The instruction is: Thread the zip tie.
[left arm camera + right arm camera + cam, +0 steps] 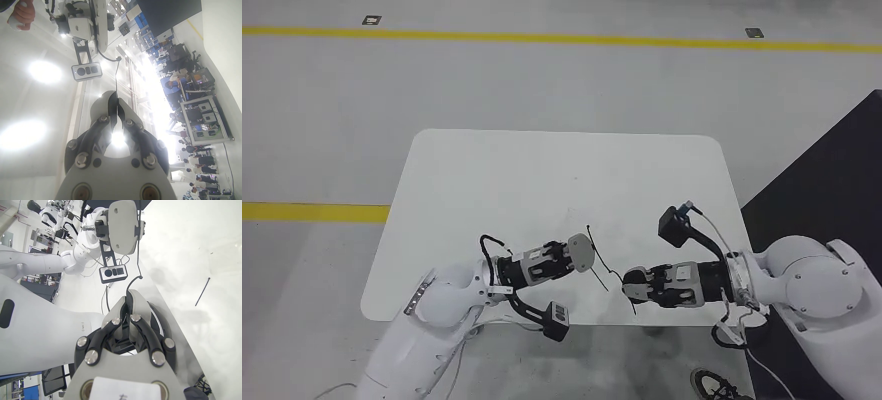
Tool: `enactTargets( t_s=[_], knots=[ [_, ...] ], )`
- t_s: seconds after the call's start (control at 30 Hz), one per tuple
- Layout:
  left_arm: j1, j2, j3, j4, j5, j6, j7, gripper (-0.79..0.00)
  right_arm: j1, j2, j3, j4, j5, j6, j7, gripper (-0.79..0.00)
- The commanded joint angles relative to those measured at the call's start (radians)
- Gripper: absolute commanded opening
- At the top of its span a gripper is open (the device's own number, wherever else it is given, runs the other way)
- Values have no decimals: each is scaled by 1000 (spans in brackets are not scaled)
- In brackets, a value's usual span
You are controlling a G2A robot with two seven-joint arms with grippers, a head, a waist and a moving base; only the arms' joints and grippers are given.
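Tiny three-letter mark [84, 326] — white shell [47, 332]

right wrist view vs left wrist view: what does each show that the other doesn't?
Only right wrist: the table, with a spare tie lying flat on it, apart from both arms. Only left wrist: ceiling lamps. Both: the zip tie strung between the left pincer and the right pincer, each shut on it, with its head partway along the span.

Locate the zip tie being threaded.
In the right wrist view the zip tie is off the table, strung between the left claw and the right claw, both shut on it, near the table's front edge.
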Motion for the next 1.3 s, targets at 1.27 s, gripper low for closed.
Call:
enactTargets(
  t_s=[1.27],
  knots=[
    [-76,86,103,-12,0,-50,-184,-785,-59,12,-10,-82,-230,-44,-58,-785]
  ],
)
